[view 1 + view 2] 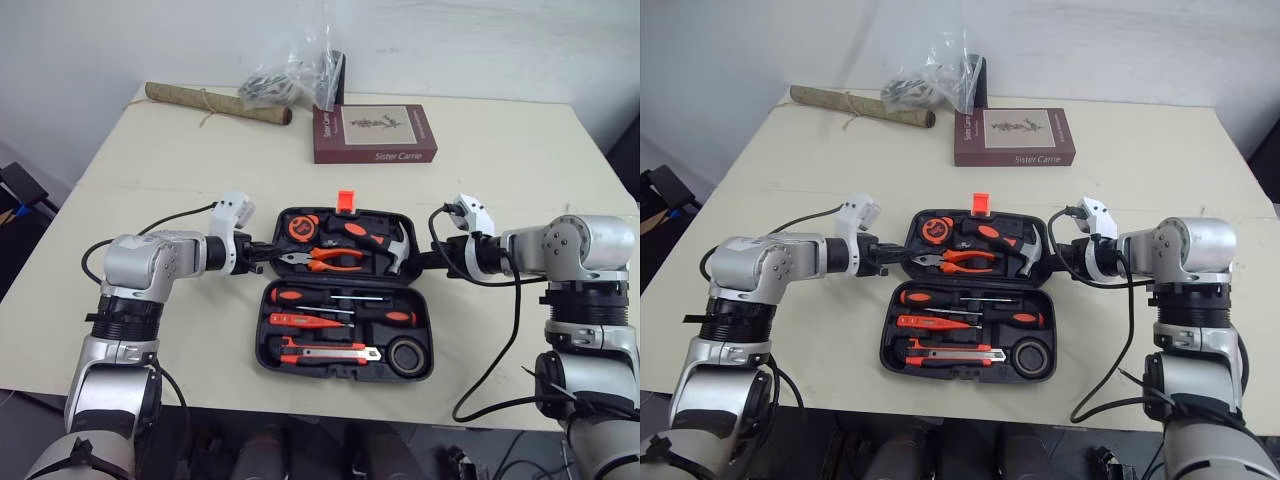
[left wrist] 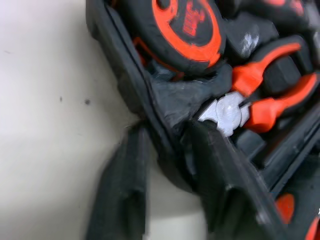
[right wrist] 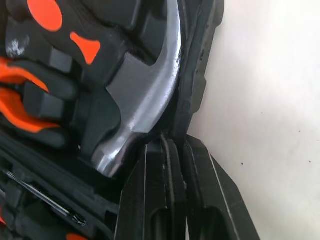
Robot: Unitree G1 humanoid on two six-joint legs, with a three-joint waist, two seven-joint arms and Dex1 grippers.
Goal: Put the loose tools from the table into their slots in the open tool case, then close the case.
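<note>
Tool case (image 1: 345,373) rim pinched in left hand (image 1: 268,252) and right hand (image 1: 428,262); book (image 1: 373,133), plastic bag (image 1: 290,75), brown roll (image 1: 215,103) beyond.

I am looking through the head stereo pair from above the near edge of the table (image 1: 500,190), facing forward and down. I am sitting far enough back to take in the whole open tool case (image 1: 345,372), with the book (image 1: 374,134) at its 12 o'clock. The two eyes are sharing almost the same scene, slightly offset. The left wrist camera is peering along the left gripper (image 2: 167,145) from very close at the case's 9 o'clock edge, catching the tape measure (image 2: 185,25) and pliers (image 2: 265,95). The right wrist camera is sitting equally close along the right gripper (image 3: 172,145) at the 3 o'clock edge, facing the hammer (image 3: 145,100). Both wrist views are overlapping the head views on the case's far half.
</note>
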